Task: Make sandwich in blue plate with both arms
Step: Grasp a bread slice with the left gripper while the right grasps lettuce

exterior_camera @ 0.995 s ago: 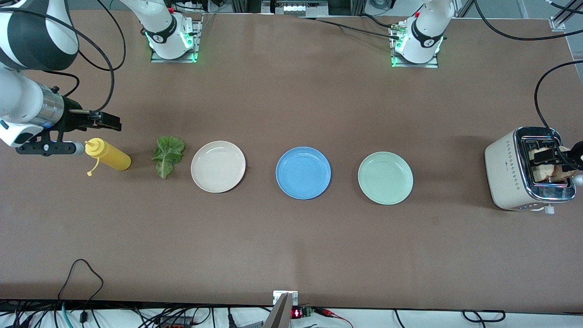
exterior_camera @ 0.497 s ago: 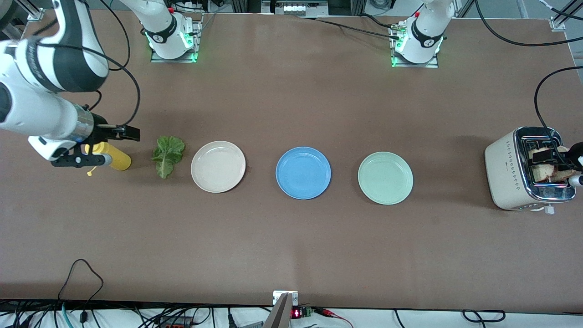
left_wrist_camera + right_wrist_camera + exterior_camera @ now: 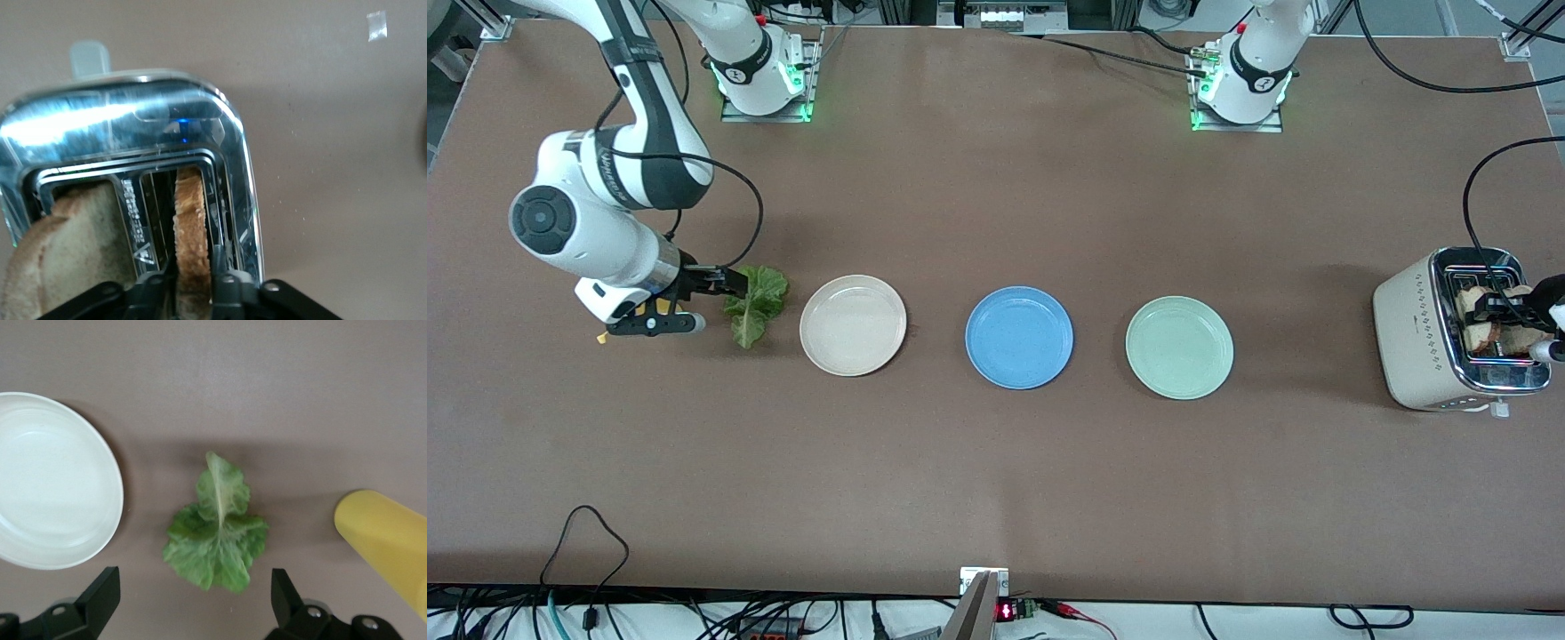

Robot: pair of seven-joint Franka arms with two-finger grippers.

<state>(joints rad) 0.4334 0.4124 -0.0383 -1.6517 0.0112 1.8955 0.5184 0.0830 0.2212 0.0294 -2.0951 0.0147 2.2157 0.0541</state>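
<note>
Left end effector sits at the toaster, at the left arm's end of the counter. Over the last second its fingers have closed from wide apart to nearly shut; in the left wrist view they pinch the edge of one toast slice standing upright in its slot. The second toast slice stands in the neighbouring slot, just beside the fingers and untouched. I read this as a first grip on the bread; the slice has not yet lifted.

Right end effector has swung in from above the yellow squeeze bottle and now hovers over the lettuce leaf. Its fingers are spread wide and hold nothing; in the right wrist view the leaf lies on the counter between the two fingertips. The bottle lies just to one side of it, the cream-white plate to the other.

Blue plate is empty, well apart from both end effectors, midway between the cream-white plate and the mint-green plate.

Judgement: both arms are at their pick-up points, so assembly has barely begun. Bread should go down first; I expect the right arm must wait with the lettuce.
</note>
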